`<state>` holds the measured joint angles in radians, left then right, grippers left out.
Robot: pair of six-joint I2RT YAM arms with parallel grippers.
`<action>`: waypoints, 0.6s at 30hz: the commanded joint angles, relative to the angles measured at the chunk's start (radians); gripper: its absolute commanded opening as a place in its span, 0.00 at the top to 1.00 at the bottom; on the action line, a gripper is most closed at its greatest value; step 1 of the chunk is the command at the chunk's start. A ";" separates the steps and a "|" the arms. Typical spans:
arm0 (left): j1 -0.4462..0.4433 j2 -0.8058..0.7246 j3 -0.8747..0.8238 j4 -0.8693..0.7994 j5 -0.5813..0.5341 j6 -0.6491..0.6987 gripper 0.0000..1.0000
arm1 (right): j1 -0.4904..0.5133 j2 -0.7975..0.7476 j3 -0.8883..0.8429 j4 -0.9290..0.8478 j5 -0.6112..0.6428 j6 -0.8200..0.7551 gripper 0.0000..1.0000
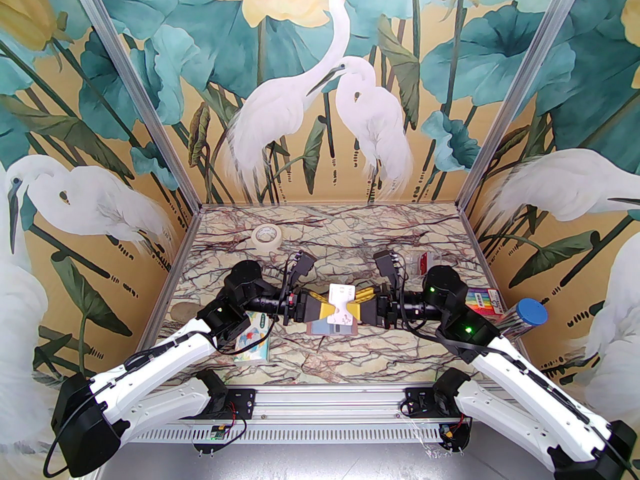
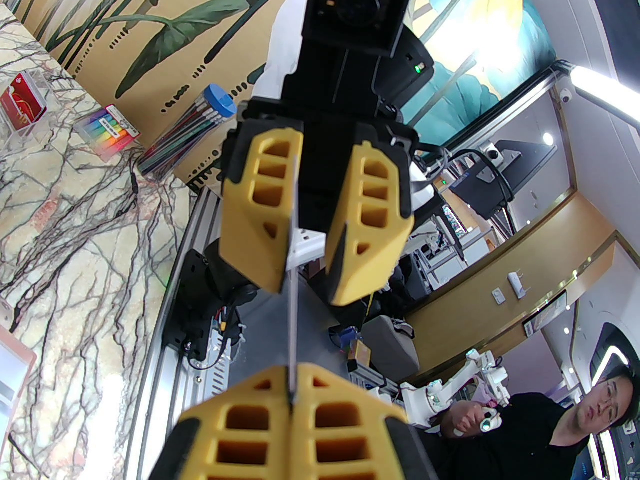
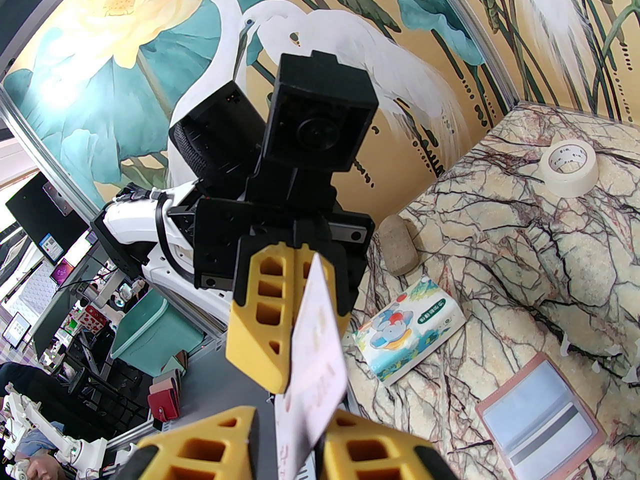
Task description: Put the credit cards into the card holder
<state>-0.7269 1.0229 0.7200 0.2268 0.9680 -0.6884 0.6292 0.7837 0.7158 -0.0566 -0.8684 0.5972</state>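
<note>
A white credit card hangs in the air at mid-table between my two grippers, which face each other. My left gripper is shut on one end of it; in the left wrist view the card runs edge-on out of its closed fingertips. My right gripper is open around the other end, one finger against the card and the other finger apart from it. The pink card holder lies unfolded on the table just below, its pale blue-grey pockets facing up.
A cartoon tissue pack lies near the left arm, a tape roll at the back left. A clear box with something red inside, a coloured pen pack and a blue-capped tube sit at the right.
</note>
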 commanded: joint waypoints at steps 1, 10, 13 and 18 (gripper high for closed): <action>-0.004 -0.002 0.007 0.018 0.006 0.000 1.00 | 0.007 -0.020 0.004 0.008 -0.004 -0.008 0.75; -0.005 -0.006 -0.004 0.031 -0.003 -0.008 1.00 | 0.007 -0.029 -0.010 0.014 -0.002 0.000 0.80; -0.005 -0.009 -0.007 0.036 -0.008 -0.010 1.00 | 0.009 -0.029 -0.012 0.013 -0.004 0.001 0.80; -0.004 -0.007 -0.011 0.047 -0.012 -0.016 1.00 | 0.009 -0.034 -0.022 0.012 -0.003 -0.001 0.80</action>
<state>-0.7269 1.0222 0.7197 0.2451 0.9680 -0.6895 0.6292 0.7666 0.7139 -0.0566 -0.8642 0.5976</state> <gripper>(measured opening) 0.032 0.198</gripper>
